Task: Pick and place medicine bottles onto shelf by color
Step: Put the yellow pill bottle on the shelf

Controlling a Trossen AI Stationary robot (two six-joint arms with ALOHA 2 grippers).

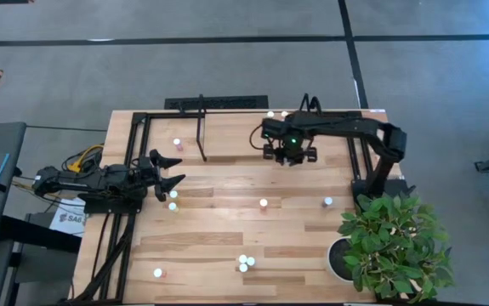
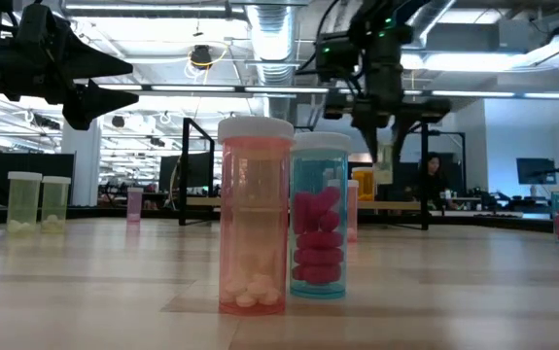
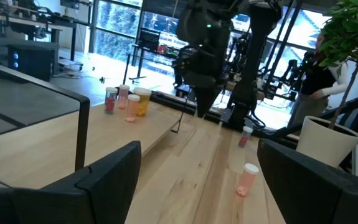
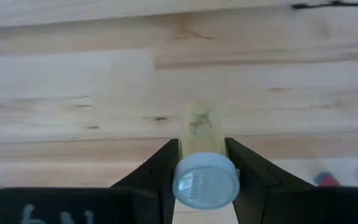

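My right gripper (image 1: 291,155) hangs over the table's far middle, just in front of the shelf (image 1: 227,119), and is shut on a yellowish medicine bottle (image 4: 198,134) with a white cap (image 4: 205,180). My left gripper (image 1: 172,174) waits open and level at the table's left, touching nothing. Four white-capped bottles (image 1: 277,113) stand on the shelf; the left wrist view shows a pink and an orange bottle (image 3: 133,104) there. Several more bottles stand upright on the tabletop, among them one at the middle (image 1: 264,203) and a cluster near the front (image 1: 245,263). My right gripper pinches the yellowish bottle between its two fingers (image 4: 163,165), on opposite sides of its upper body just under the cap (image 4: 197,146). The fingers come from above, pointing down. The bottle hangs upright below them, cap up, clear of the tabletop.
A white plant pot (image 1: 338,259) with a leafy plant (image 1: 393,242) fills the near right corner. Close to the low camera stand a pink bottle (image 2: 255,214) and a blue one (image 2: 318,219). An upright black hoop (image 1: 201,127) rises from the shelf. A person (image 2: 433,175) sits beyond the table.
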